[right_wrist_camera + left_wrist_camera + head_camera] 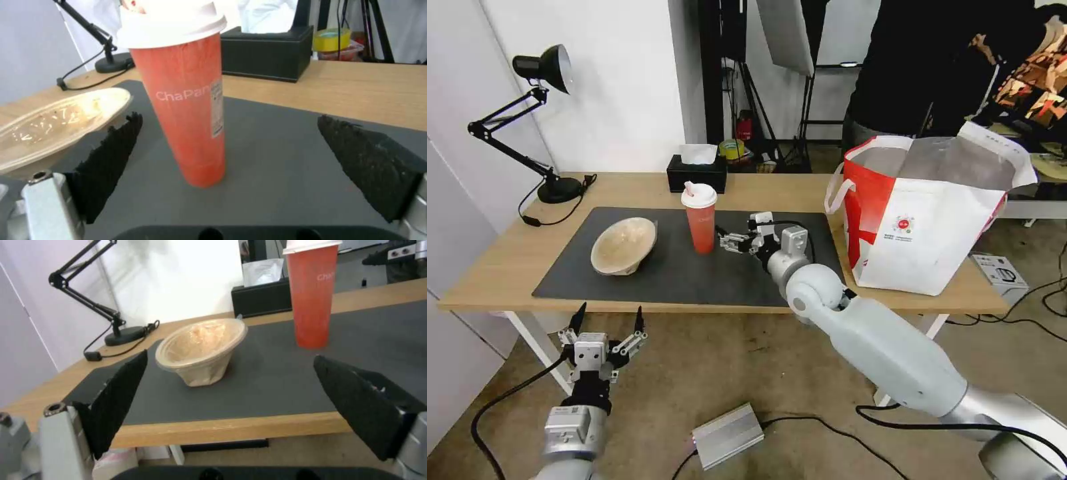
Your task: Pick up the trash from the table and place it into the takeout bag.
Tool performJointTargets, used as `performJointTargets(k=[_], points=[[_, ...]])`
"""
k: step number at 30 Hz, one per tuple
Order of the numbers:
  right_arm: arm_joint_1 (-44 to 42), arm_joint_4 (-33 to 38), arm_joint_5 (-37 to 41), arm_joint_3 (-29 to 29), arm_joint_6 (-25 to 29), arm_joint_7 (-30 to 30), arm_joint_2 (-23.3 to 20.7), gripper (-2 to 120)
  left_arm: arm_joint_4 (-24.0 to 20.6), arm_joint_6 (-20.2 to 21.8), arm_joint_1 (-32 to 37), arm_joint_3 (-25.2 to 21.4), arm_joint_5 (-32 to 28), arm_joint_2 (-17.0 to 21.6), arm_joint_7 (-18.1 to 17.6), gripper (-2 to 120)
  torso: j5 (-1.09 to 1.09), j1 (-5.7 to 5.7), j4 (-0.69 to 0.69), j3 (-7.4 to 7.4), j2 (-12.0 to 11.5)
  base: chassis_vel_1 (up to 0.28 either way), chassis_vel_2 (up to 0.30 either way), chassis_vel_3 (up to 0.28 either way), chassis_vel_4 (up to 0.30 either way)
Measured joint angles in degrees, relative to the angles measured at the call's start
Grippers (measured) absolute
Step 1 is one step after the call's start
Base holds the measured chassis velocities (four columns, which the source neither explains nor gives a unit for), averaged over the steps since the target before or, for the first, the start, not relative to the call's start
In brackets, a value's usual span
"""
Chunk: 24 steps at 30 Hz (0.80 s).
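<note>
A red drink cup (701,223) with a white lid stands upright on the dark grey mat (680,273) of the table (507,267). My right gripper (725,241) is open just to the cup's right, low over the mat; the cup (186,100) stands a little ahead of its fingers. A beige paper-pulp bowl (623,245) lies tilted on the mat's left part, also seen as the bowl (202,348). My left gripper (608,319) is open in front of the table's front edge. The takeout bag (924,207) stands open at the table's right end.
A black tissue box (697,171) sits behind the cup and a black desk lamp (540,113) at the back left corner. A person in dark clothes stands behind the bag. On the floor lie a grey power brick (728,433) and cables.
</note>
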Motion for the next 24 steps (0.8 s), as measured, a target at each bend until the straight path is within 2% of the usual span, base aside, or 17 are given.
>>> performJointTargets(k=[24], points=[[2.15, -4.24, 0.76, -2.29, -0.08, -0.88, 2.32, 100, -0.32, -0.08, 0.02, -0.27, -0.33, -0.18, -0.03, 100, 0.00, 0.00, 0.00, 0.00, 0.00, 0.000, 0.000, 0.000, 0.000]])
